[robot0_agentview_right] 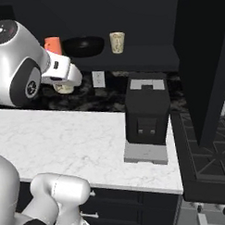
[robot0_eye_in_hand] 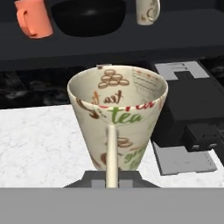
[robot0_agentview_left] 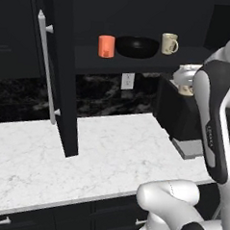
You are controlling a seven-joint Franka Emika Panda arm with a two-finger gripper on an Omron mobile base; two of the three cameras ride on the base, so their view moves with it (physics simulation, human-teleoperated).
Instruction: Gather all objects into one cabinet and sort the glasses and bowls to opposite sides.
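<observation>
My gripper (robot0_eye_in_hand: 112, 176) is shut on a cream mug (robot0_eye_in_hand: 118, 117) printed with tea and coffee motifs, holding it upright by its handle above the counter. The same mug (robot0_agentview_left: 185, 79) shows beside my forearm and under my hand (robot0_agentview_right: 63, 87). On the black cabinet's shelf (robot0_agentview_left: 139, 60) stand an orange cup (robot0_agentview_left: 106, 46) at the left, the wide black bowl (robot0_agentview_left: 137, 46) in the middle and another cream mug (robot0_agentview_left: 168, 43) at the right. All three sit higher and farther back than the held mug. The cabinet door (robot0_agentview_left: 63, 85) hangs open at the left, its silver bar handle (robot0_agentview_left: 47, 69) facing me.
A black coffee machine (robot0_agentview_right: 146, 108) stands on the white marble counter (robot0_agentview_left: 109, 155) right of the held mug. A stove (robot0_agentview_right: 209, 165) lies farther right, with a tall dark panel (robot0_agentview_right: 204, 59) above it. A wall outlet (robot0_agentview_left: 127, 80) sits under the shelf.
</observation>
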